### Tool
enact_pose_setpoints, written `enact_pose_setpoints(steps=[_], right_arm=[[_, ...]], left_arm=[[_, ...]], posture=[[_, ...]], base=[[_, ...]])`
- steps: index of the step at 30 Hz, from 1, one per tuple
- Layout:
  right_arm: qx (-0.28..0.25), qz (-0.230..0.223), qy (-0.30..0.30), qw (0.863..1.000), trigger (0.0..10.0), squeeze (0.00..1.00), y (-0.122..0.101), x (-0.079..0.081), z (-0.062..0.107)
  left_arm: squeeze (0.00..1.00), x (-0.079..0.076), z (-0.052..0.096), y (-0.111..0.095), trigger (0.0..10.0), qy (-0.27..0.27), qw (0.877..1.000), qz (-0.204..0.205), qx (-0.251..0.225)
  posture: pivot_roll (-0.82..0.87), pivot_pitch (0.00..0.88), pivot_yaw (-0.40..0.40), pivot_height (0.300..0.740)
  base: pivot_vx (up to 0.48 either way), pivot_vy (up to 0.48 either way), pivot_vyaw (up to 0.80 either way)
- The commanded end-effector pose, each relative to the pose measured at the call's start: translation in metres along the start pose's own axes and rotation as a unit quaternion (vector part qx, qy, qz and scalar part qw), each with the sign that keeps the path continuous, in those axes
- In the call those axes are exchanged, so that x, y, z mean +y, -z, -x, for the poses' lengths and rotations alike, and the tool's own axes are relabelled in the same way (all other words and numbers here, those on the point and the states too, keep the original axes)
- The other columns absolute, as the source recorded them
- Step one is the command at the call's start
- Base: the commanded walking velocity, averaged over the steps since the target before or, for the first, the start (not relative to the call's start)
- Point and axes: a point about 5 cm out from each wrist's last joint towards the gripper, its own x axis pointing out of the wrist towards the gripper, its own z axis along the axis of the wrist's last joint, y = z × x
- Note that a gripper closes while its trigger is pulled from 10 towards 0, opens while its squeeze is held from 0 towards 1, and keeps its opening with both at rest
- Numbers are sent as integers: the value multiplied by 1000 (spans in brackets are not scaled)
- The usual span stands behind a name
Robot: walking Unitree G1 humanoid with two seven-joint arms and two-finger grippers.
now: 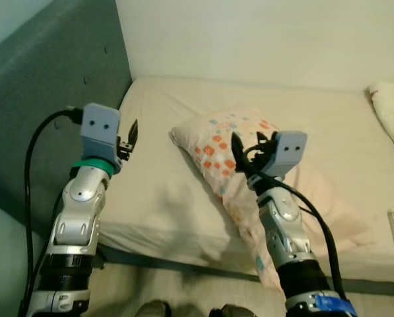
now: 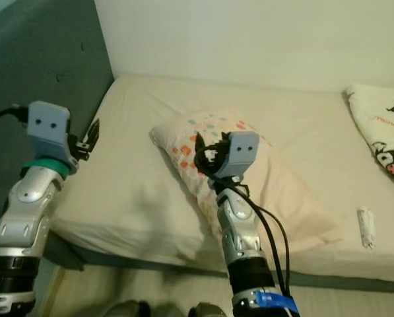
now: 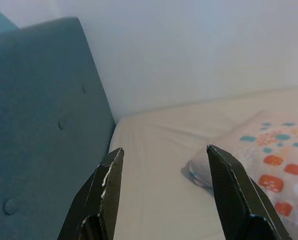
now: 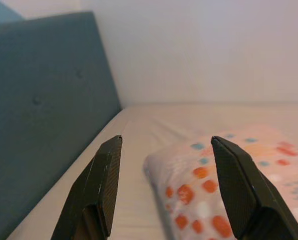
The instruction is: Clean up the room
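Observation:
A pale pink pillow (image 1: 213,146) with orange and blue squares lies at an angle in the middle of the bed (image 1: 150,198), its near end hanging over the front edge. My right gripper (image 1: 247,150) hovers open well above the pillow and short of it, with nothing between its fingers. In the right wrist view the pillow (image 4: 213,185) sits below and ahead of that gripper (image 4: 163,142). My left gripper (image 1: 131,135) is raised and open over the bed's left side, close to the headboard. Seen from the left wrist, the pillow's corner (image 3: 268,170) is off to one side of that gripper (image 3: 163,155).
A grey-blue padded headboard (image 1: 51,99) runs along the left, and a white wall (image 1: 262,39) backs the bed. A cream cushion with a cartoon print (image 2: 381,139) lies at the far right. A small white object (image 2: 366,228) rests near the bed's front right edge.

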Motion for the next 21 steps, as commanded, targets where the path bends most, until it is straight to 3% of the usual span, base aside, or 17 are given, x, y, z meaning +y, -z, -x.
enact_pose_setpoints(steps=[1,12,21], right_arm=[[8,3,1,1000,10000,0,4,-1,3],[8,5,0,1000,10000,0,5,0,4],[9,6,0,1000,10000,0,6,0,4]], left_arm=[[0,-1,2,3,10000,4,1000,2,5],[0,-3,4,5,10000,12,1000,6,6],[0,-3,4,6,10000,14,1000,7,7]], posture=[[36,9,37,740],[36,10,36,740],[38,11,36,700]], base=[[0,0,0],[0,0,0],[0,0,0]])
